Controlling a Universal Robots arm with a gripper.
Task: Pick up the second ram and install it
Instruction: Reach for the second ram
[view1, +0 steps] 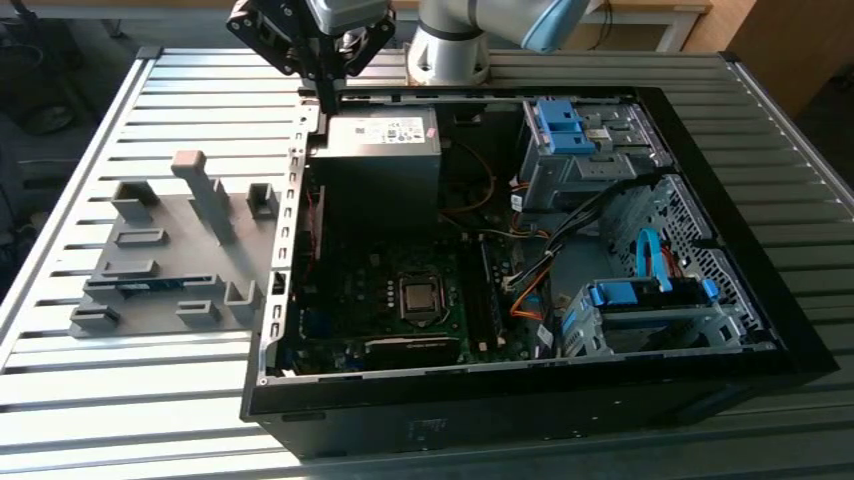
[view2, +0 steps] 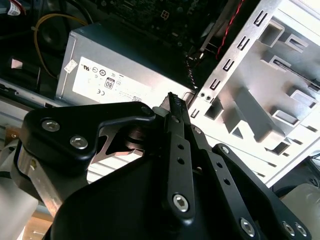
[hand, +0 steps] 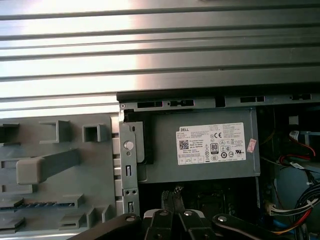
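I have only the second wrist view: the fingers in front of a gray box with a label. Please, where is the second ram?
Observer: The second ram sits in a slot of the gray rack, on the exterior view's left of the computer case.
Operator: Is the gripper near to it?
Observer: No. In the exterior view the gripper hangs over the case's far corner, beside the power supply, apart from the rack.
Operator: What is inside the case beyond that box?
Observer: The motherboard lies on the camera's side of the power supply, and blue drive-bay clips sit toward the exterior view's right.
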